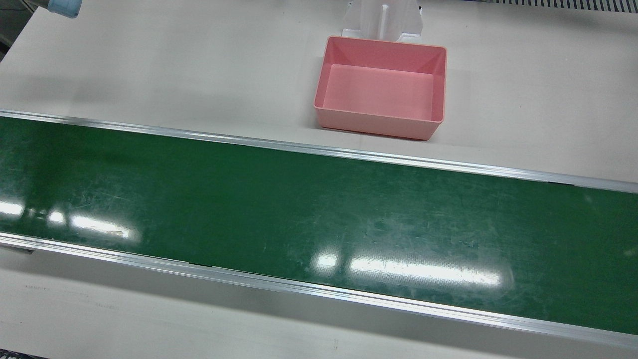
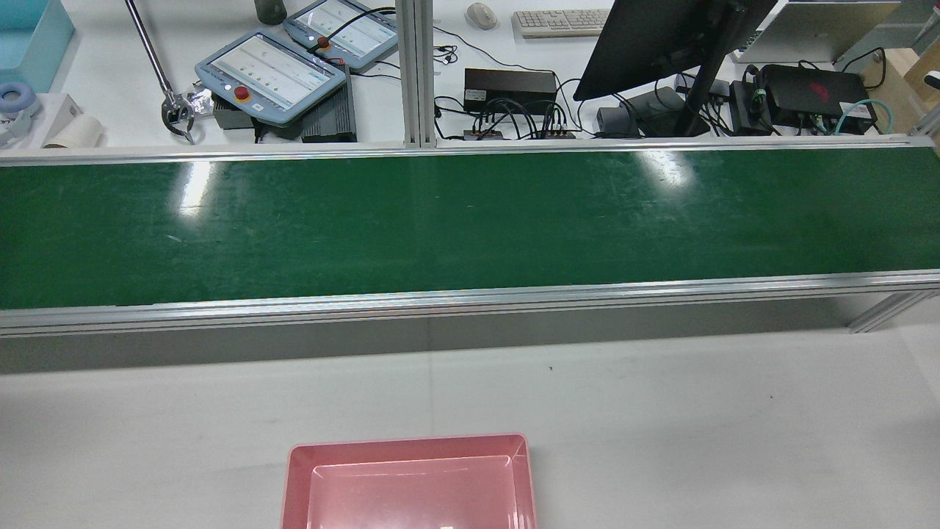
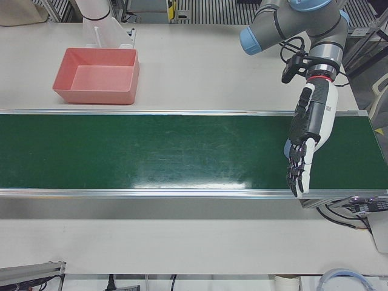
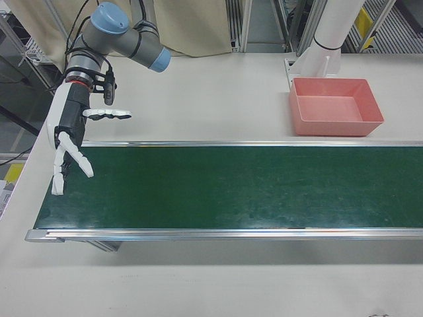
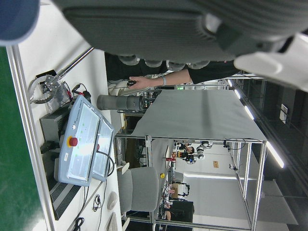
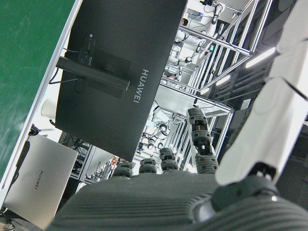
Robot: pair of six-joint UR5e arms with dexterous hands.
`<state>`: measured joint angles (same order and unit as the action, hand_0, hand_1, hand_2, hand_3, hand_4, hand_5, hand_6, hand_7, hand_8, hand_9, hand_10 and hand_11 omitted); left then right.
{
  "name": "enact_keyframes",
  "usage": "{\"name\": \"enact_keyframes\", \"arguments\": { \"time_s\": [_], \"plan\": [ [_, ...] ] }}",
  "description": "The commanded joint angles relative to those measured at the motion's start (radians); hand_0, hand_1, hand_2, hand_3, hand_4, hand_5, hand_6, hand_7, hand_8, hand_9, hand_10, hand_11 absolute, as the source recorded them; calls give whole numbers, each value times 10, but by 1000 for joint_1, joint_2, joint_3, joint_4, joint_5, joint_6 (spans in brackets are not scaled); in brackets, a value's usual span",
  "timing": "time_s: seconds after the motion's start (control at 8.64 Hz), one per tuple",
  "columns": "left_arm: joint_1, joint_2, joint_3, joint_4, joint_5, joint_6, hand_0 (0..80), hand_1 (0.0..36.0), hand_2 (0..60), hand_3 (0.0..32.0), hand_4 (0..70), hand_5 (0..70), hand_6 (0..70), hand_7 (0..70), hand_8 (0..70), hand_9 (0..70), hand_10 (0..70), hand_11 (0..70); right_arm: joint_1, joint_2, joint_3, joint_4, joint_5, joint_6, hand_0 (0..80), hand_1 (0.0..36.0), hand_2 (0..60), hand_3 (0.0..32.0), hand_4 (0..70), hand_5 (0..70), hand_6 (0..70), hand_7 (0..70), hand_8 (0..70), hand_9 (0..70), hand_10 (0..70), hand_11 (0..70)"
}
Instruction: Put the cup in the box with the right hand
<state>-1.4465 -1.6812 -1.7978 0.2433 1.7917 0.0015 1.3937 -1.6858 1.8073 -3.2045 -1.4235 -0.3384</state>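
Note:
No cup shows in any view. The pink box (image 1: 374,122) stands empty on the white table behind the green conveyor belt (image 1: 319,224); it also appears as the pink box (image 2: 407,443), (image 3: 91,96), (image 4: 337,127). My right hand (image 4: 68,132) hangs open over the belt's end, far from the box, fingers spread and pointing level, holding nothing. My left hand (image 3: 309,130) hangs open over the opposite end of the belt, fingers nearly level, also holding nothing.
Aluminium rails (image 1: 319,149) edge the belt on both sides. A white pedestal (image 1: 381,20) stands right behind the box. Beyond the belt lie teach pendants (image 2: 272,70), a black monitor (image 2: 661,37), cables and a white roll (image 2: 73,132).

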Motion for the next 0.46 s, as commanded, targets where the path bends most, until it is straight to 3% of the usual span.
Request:
{"name": "enact_keyframes", "arguments": {
  "time_s": [0.0, 0.12, 0.23, 0.35],
  "plan": [
    [0, 0, 0, 1, 0, 0, 0, 0, 0, 0, 0, 0, 0, 0, 0, 0, 0, 0, -36, 5, -32, 0, -12, -8, 464, 88, 56, 36, 72, 38, 26, 107, 9, 44, 23, 47],
    [0, 0, 1, -1, -2, 0, 0, 0, 0, 0, 0, 0, 0, 0, 0, 0, 0, 0, -38, 24, -73, 5, -12, -8, 427, 85, 122, 38, 61, 30, 26, 114, 10, 48, 23, 45],
    [0, 0, 0, -1, 0, 0, 0, 0, 0, 0, 0, 0, 0, 0, 0, 0, 0, 0, -35, 70, -107, 2, -12, -11, 393, 57, 95, 42, 75, 23, 24, 116, 10, 48, 20, 39],
    [0, 0, 0, -1, -2, 0, 0, 0, 0, 0, 0, 0, 0, 0, 0, 0, 0, 0, -38, 86, -111, -1, -9, -13, 298, 70, 197, 38, 47, 18, 25, 123, 9, 49, 19, 35]
  ]
}}
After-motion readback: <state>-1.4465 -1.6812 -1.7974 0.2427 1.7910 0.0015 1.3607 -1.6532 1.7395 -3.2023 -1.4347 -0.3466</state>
